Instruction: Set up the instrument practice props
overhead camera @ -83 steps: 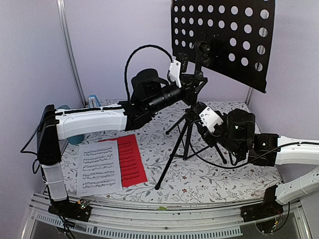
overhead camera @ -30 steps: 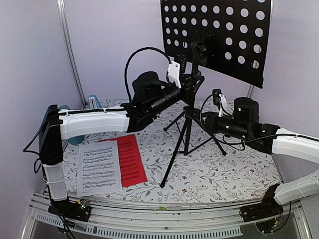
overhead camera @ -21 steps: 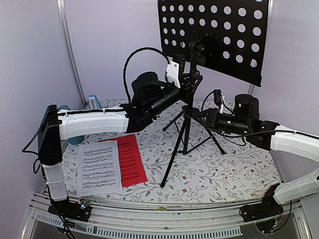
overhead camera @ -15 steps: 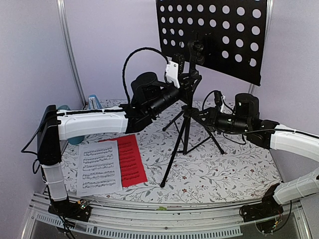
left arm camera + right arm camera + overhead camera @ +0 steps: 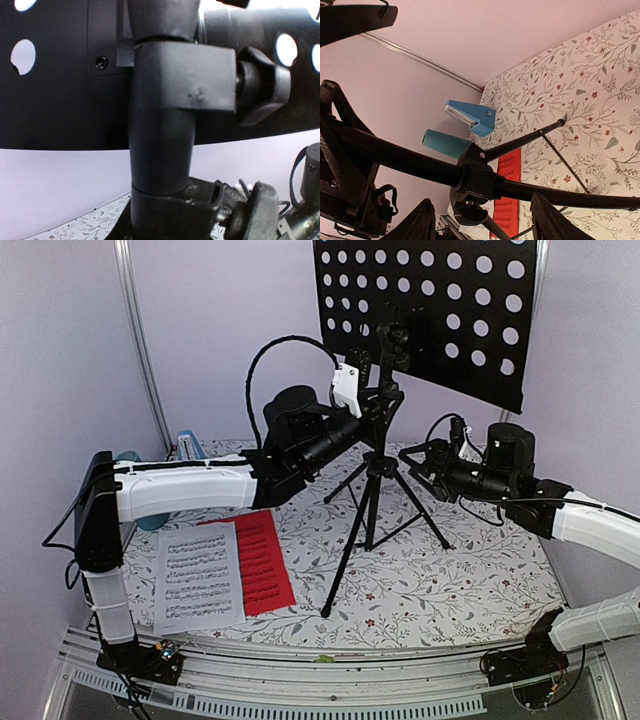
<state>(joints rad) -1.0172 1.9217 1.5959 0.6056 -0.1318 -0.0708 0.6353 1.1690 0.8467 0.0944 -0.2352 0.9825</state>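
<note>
The left gripper is clamping the black tripod music stand with hole-perforated desk, while the right gripper is hovering with fingers apart. The next move is probably gripping the stand with the right gripper as well.

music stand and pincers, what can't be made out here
- Left pincer: fingers hidden behind the music stand post in the top view; left wrist view shows only the post, so grip unclear.
- Metronome: mostly behind the left arm in the top view.
- Stand's desk: cut by the top edge, top view; only its back shows.
- Red sheet: left part under the white sheet, top view.
</note>
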